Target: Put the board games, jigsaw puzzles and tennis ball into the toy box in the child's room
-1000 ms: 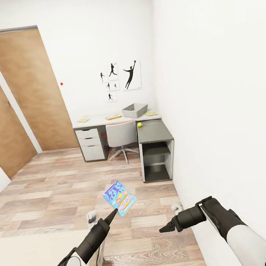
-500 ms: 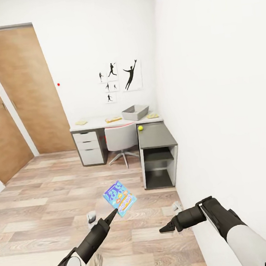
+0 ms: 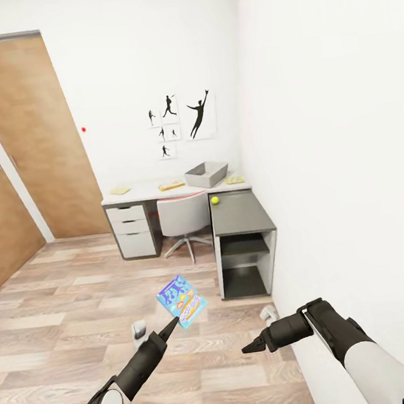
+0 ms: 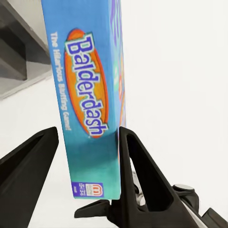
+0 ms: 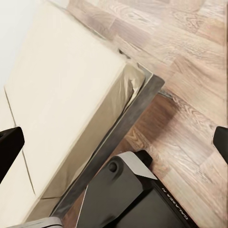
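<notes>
Above the plank floor, left jaws (image 3: 174,322) clamp the teal board game (image 3: 182,301); right jaws (image 3: 252,346) spread wide, grasping nothing

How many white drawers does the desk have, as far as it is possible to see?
3, stacked at the left end of the table: top drawer, middle drawer, bottom drawer. The chair may hide others.

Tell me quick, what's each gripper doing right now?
Left gripper: shut on the teal-blue flat cardboard Balderdash game box.
Right gripper: open, holding nothing.
</notes>
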{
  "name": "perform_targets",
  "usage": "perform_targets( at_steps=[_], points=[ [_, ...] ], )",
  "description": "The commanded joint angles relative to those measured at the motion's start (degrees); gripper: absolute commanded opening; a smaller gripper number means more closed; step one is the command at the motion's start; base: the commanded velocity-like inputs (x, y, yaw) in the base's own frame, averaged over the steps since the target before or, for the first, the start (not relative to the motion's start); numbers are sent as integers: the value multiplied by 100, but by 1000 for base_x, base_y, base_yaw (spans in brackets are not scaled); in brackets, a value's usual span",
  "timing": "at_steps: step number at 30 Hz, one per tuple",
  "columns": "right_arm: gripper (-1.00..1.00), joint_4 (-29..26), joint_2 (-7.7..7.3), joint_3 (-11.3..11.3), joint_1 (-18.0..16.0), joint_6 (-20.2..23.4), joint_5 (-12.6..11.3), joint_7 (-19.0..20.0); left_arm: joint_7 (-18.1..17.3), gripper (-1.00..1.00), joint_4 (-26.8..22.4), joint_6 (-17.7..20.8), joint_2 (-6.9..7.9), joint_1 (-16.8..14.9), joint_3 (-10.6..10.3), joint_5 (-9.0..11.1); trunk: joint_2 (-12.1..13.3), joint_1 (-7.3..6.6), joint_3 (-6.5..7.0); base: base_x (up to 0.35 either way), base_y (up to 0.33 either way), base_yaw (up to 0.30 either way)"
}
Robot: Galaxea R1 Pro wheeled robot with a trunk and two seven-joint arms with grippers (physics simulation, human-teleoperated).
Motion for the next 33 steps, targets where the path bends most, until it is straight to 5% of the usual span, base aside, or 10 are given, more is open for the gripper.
perform_targets(
  at_steps=[1, 33],
  points=[
    [100, -9, 3, -17, -4, 52, 34, 35, -7, -100, -2, 54, 1, -5, 2, 66, -9, 6, -10, 339, 0, 0],
    [100, -13, 3, -17, -4, 49, 34, 47, -7, -100, -2, 53, -8, -5, 2, 41, -9, 6, -10, 339, -14, 0]
  ],
)
